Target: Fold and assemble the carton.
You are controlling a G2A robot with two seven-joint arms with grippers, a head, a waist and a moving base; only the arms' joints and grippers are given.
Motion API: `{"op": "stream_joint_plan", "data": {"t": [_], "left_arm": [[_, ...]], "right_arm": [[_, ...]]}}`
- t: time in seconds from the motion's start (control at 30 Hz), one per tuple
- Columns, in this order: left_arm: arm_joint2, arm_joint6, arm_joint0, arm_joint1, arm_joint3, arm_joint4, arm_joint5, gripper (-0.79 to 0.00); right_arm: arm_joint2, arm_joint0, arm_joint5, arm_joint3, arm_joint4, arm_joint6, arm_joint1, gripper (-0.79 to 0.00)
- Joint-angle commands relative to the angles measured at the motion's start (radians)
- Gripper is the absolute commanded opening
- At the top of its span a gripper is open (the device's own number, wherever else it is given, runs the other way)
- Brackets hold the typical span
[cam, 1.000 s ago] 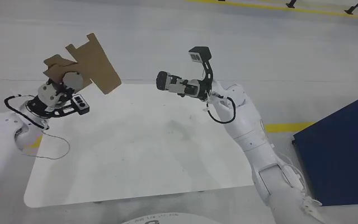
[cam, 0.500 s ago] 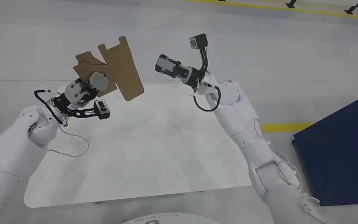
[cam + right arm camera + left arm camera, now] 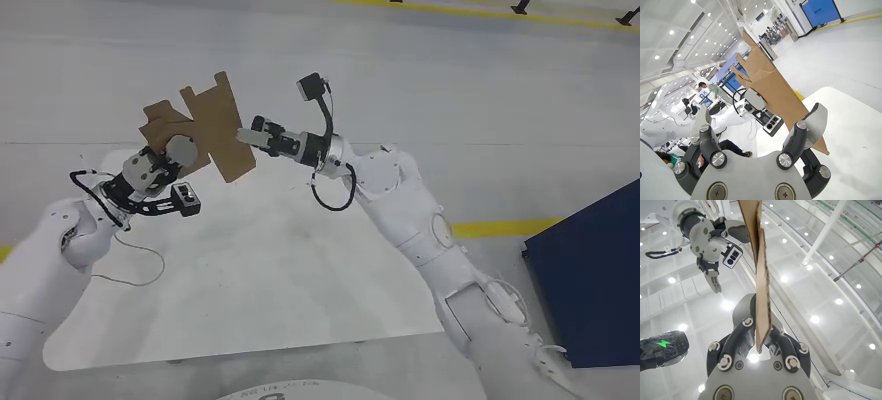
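A flat brown carton [image 3: 215, 120] is held up in the air above the table's [image 3: 280, 260] far left part. My left gripper [image 3: 178, 150] is shut on its lower edge; the left wrist view shows the board [image 3: 762, 275] edge-on between the closed fingers [image 3: 743, 313]. My right gripper [image 3: 246, 135] is open at the carton's right edge. One of its pads [image 3: 738, 234] lies against the board's face, and the other finger [image 3: 713, 283] is far off it. In the right wrist view the carton [image 3: 772, 89] slants past one finger [image 3: 817, 121].
The white table [image 3: 848, 117] lies below both arms. A thin cable [image 3: 130, 270] trails over its left side near the left arm. A blue panel [image 3: 600, 260] stands on the floor to the right, beyond a yellow floor line [image 3: 500, 227].
The left arm has carried the carton right, toward the table's middle. The right gripper has swung left and now meets the carton's edge.
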State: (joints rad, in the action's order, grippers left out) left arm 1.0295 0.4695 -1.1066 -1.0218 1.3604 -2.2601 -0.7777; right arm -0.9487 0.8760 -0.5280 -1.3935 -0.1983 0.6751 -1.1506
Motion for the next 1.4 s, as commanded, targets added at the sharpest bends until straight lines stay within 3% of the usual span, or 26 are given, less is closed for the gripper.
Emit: {"op": "stream_joint_plan", "data": {"t": [0.0, 0.43, 0.63, 0.73, 0.8, 0.97, 1.1, 1.2, 1.37], "left_arm": [[-0.004, -0.005, -0.003, -0.007, -0.001, 0.000, 0.021, -0.785], [-0.012, -0.037, -0.001, -0.036, 0.002, 0.012, 0.028, -0.785], [0.009, -0.016, -0.005, -0.040, -0.019, 0.071, -0.008, -0.785], [0.037, 0.028, 0.003, -0.037, -0.013, 0.201, 0.029, -0.785], [0.061, 0.114, 0.008, -0.031, -0.002, 0.382, 0.102, -0.785], [0.079, 0.431, 0.026, -0.004, -0.012, 1.004, 0.425, -0.785], [0.094, 0.595, 0.056, 0.018, -0.036, 1.399, 0.714, -0.785], [0.109, 0.689, 0.064, 0.027, -0.058, 1.516, 0.860, -0.785], [0.112, 0.692, 0.063, 0.027, -0.063, 1.513, 0.868, -0.785]], "right_arm": [[0.004, -0.001, -0.009, 0.002, -0.015, 0.026, -0.002, 0.000], [0.058, -0.032, 0.016, 0.028, 0.012, 0.059, -0.026, 0.000], [-0.001, -0.019, -0.031, 0.036, -0.045, 0.064, -0.019, 0.000], [-0.045, -0.002, -0.057, 0.031, -0.093, 0.087, -0.010, 0.000], [-0.080, 0.012, -0.071, 0.028, -0.134, 0.108, -0.002, 0.000], [-0.168, 0.047, -0.076, 0.015, -0.269, 0.210, 0.018, 0.000], [-0.217, 0.063, -0.054, 0.013, -0.330, 0.268, 0.030, 0.000], [-0.235, 0.073, -0.012, 0.011, -0.378, 0.311, 0.034, 0.000], [-0.237, 0.073, -0.005, 0.010, -0.388, 0.311, 0.034, 0.000]]}}
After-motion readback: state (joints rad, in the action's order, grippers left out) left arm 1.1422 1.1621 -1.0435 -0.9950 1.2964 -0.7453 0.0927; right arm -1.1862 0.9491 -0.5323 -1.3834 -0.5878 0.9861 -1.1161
